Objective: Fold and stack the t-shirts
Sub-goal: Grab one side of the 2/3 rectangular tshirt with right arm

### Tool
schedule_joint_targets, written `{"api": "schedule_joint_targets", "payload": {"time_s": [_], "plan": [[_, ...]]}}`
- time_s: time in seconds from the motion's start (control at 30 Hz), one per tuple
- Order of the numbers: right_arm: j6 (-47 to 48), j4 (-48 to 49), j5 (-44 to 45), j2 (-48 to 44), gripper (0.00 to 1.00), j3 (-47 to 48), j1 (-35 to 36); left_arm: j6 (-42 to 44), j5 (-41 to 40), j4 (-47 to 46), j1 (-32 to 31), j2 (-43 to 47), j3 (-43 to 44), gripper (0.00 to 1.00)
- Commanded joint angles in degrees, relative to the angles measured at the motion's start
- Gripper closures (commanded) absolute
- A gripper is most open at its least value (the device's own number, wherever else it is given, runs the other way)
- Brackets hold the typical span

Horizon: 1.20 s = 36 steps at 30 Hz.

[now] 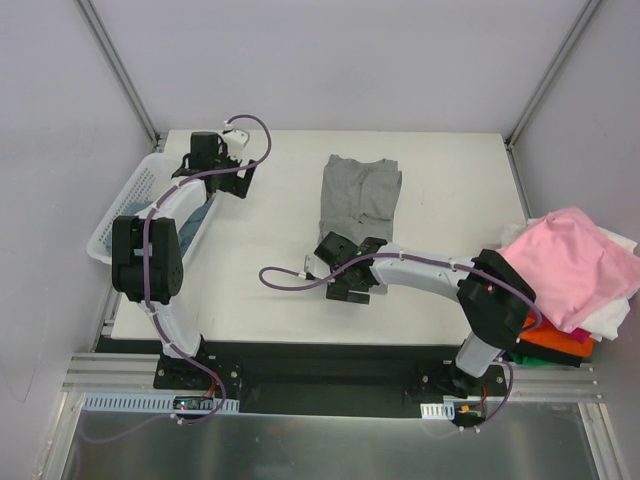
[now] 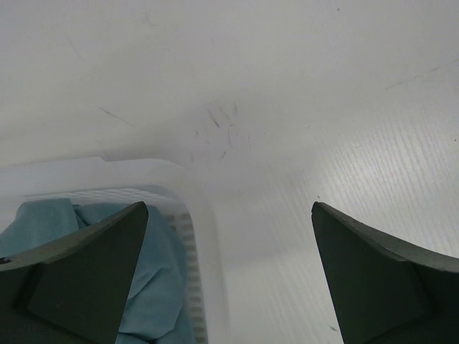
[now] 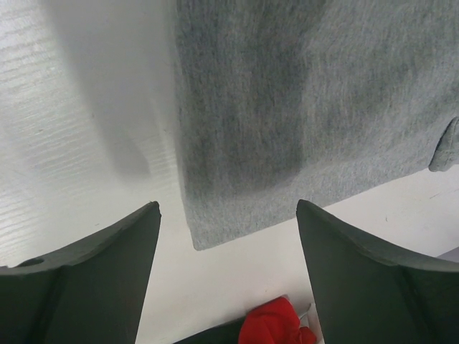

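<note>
A light heather-grey t-shirt (image 1: 360, 195) lies partly folded on the white table (image 1: 270, 270), at the back middle. My right gripper (image 1: 350, 252) is open and empty, just at the shirt's near edge. In the right wrist view the shirt's corner (image 3: 287, 107) lies between and beyond my spread fingers (image 3: 228, 206). My left gripper (image 1: 238, 178) is open and empty, above the far end of a white slatted basket (image 1: 125, 205). A blue-teal t-shirt (image 1: 200, 215) lies in the basket. It also shows in the left wrist view (image 2: 43, 222), behind my left finger (image 2: 79, 272).
A loose pile of shirts sits off the table's right edge: pink (image 1: 570, 265) on top, white (image 1: 615, 315) and orange (image 1: 555, 340) below. A bit of red cloth (image 3: 276, 322) shows at the bottom of the right wrist view. The basket rim (image 2: 208, 236) runs between my left fingers.
</note>
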<state>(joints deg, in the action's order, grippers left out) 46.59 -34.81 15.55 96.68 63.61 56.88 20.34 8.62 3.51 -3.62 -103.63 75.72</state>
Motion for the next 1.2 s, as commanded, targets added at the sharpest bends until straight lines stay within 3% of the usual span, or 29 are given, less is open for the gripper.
{"api": "schedule_joint_targets", "payload": {"time_s": [0.0,0.47,0.67,0.87,1.17], "plan": [[-0.1,0.8,-1.1,1.3,0.21,-0.1,-0.4,-0.1,0.2,0.1,1.1,0.0,1.4,0.01],[1.3,1.6,-2.3,5.3,0.33,0.4,-1.9,-0.5,1.5,0.1,1.5,-0.4,0.8,0.01],[2.2,1.9,-3.9,7.5,0.52,1.5,-4.1,0.1,1.4,-0.3,1.6,-0.1,-0.2,0.01],[1.3,-0.2,-6.1,9.4,0.97,2.9,-4.1,0.6,0.9,-0.4,1.9,0.3,-0.8,0.01],[-1.4,-9.0,-7.0,3.3,0.99,3.7,3.5,0.1,1.5,-0.4,1.9,0.5,-0.8,0.01]]}}
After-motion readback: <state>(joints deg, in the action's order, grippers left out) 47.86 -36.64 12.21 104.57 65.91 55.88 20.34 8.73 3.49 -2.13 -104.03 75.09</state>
